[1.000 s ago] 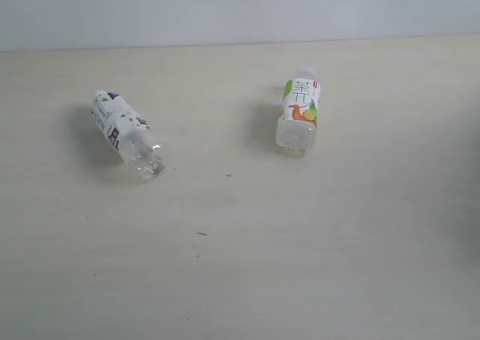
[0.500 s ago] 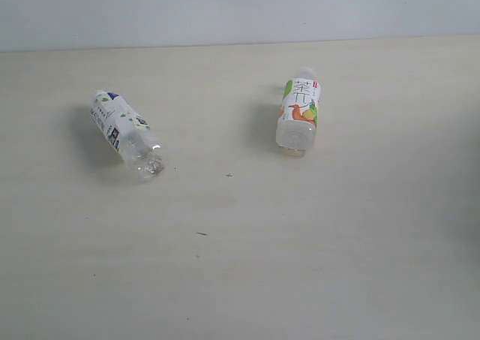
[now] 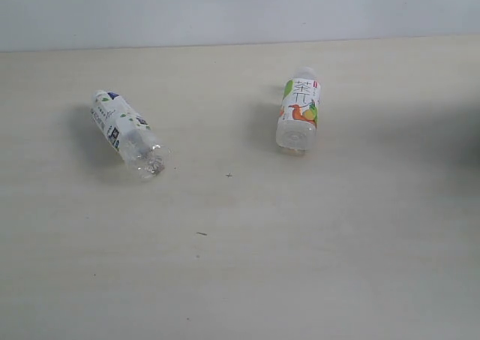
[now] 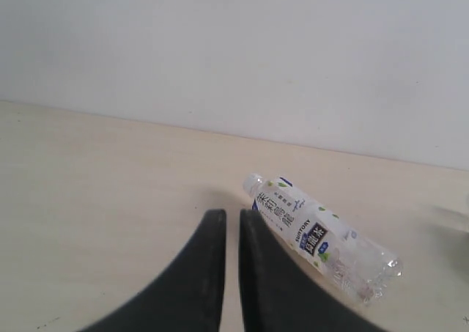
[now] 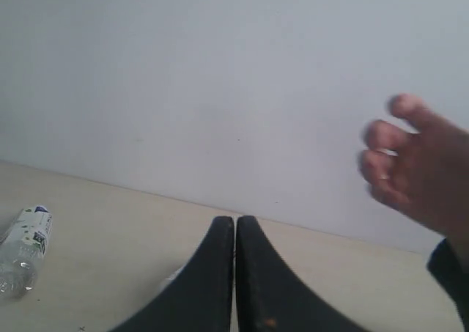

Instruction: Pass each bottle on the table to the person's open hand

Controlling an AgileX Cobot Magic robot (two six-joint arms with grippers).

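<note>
Two bottles lie on their sides on the table (image 3: 315, 265). The white one with dark print (image 3: 126, 132) is at the left, and the white one with orange fruit (image 3: 298, 113) is right of the middle. Neither gripper shows in the exterior view. In the left wrist view my left gripper (image 4: 231, 216) is shut and empty, its tips well away from the dark-print bottle (image 4: 315, 237). My right gripper (image 5: 235, 220) is shut and empty too. Off to its side the person's open hand (image 5: 418, 171) hovers above the table, blurred, and the dark-print bottle (image 5: 26, 248) lies far off.
A plain pale wall (image 3: 240, 10) runs along the table's far edge. A few tiny dark specks (image 3: 229, 176) mark the surface. A whitish shape (image 5: 170, 277) peeks out from behind one right finger; I cannot tell what it is.
Both bottles lie where they were. A faint shadow has deepened at the right edge of the exterior view.
</note>
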